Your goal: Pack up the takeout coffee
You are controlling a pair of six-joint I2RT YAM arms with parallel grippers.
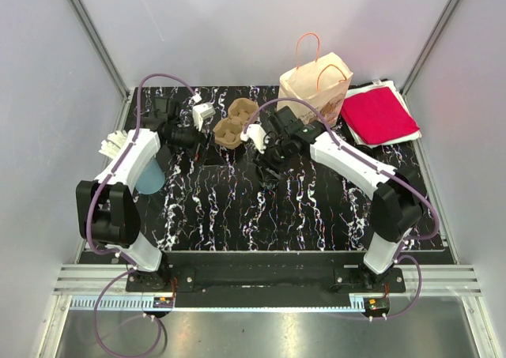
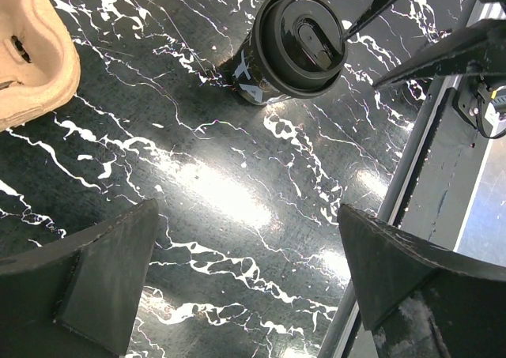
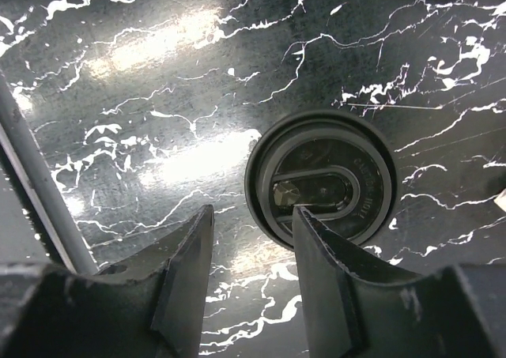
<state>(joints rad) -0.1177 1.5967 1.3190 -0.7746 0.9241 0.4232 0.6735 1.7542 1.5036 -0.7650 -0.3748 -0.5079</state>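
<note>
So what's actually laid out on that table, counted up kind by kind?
Paper bag: 1
Cardboard cup tray: 1
Black lidded coffee cup: 1
Red napkin or cloth: 1
White paper stack under it: 1
Blue object, too hidden to name: 1
Total: 6

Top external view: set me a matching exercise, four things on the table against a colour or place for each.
Things:
1. paper bag
2. napkins
3. cup carrier
4. coffee cup

Descriptions:
A. black, with a black lid
B. red, at the far right
C. brown moulded cardboard, left of the bag
D. standing at the back, orange handles up

Pairs: 1-D, 2-B, 3-C, 4-A.
</note>
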